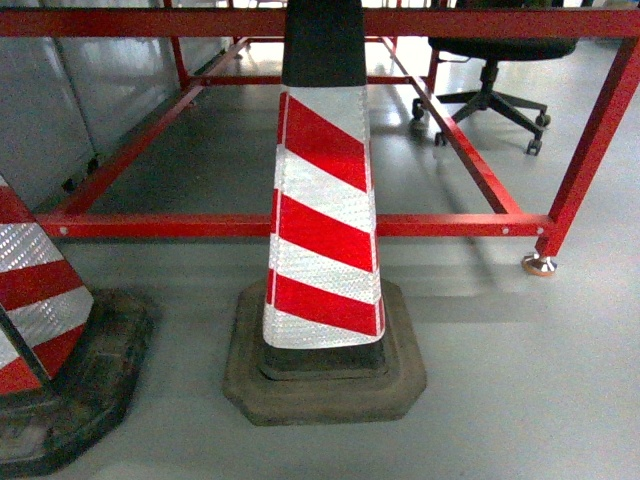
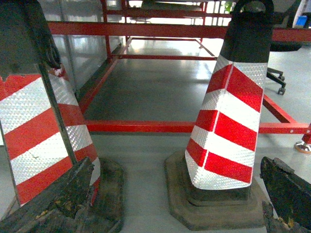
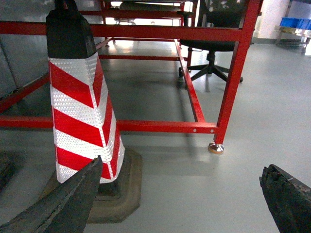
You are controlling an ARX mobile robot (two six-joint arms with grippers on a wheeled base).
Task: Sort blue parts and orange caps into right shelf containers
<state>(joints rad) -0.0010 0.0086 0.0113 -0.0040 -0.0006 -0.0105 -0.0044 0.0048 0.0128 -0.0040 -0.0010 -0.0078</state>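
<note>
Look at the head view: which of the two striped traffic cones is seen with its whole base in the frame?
The middle cone: its dark base sits fully in view before the red frame. The other cone is cut off by the left edge.

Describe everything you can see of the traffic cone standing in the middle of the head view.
The traffic cone stands upright on the grey floor, in front of the red metal frame. Its tapered body carries slanted red and white reflective stripes under a black top section, which the picture's edge cuts off. It sits on a worn, dark, eight-sided base that looks like rubber. A second cone stands apart on its left.
</note>
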